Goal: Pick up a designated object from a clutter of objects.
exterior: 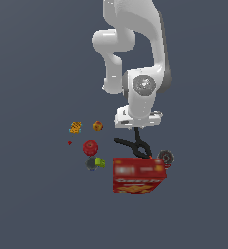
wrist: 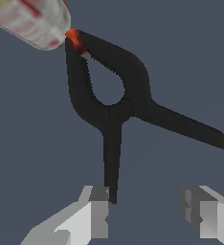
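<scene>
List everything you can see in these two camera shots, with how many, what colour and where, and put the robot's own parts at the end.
spring clamp: 1, black with red jaw tips, under the gripper, tips beside the red box
red box: 1, red with printed label, nearest the camera in the exterior view
dark disc: 1, dark grey, at the box's far corner on the exterior view's right
red ball: 1, red, left of the clamp in the exterior view
orange ball: 1, orange, beyond the red ball
toy: 1, orange-yellow, leftmost in the exterior view
round thing: 1, dark grey, by the red ball
block: 1, lime green, by the red ball
arm: 1, white
gripper: 1, open, above a clamp handle
</scene>
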Tool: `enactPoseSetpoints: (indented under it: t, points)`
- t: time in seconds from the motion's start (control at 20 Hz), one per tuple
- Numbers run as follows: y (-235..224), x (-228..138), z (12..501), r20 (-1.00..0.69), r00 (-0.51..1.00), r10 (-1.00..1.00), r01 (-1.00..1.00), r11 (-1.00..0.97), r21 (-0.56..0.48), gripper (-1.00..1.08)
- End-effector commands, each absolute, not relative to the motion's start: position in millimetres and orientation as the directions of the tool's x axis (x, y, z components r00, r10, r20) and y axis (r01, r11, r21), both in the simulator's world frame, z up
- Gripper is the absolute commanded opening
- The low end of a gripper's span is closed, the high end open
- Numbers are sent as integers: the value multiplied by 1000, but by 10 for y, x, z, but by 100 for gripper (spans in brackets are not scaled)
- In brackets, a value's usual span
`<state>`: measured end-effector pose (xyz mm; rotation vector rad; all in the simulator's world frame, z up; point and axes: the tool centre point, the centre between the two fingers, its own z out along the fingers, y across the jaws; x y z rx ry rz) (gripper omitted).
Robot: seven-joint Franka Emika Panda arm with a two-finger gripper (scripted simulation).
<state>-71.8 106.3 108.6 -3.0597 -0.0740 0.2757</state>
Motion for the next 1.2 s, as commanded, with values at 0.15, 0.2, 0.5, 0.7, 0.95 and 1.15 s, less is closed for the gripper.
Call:
enactPoseSetpoints:
  t: [0.15,0.2,0.5,0.7,0.95,1.15]
  points:
    - [1232,-1024,672,-221,974,45,28,-996,-79,28]
    - [1249,-1063,626,-226,973,44,26,-996,-80,28]
    - [1297,-1175,501,-240,970,40,22,-997,-80,28]
    - [1294,-1170,490,-240,970,42,23,-997,-80,28]
    - [1308,-1217,338,-240,970,41,22,-997,-80,28]
    - [1314,-1248,247,-240,970,41,22,-997,-80,28]
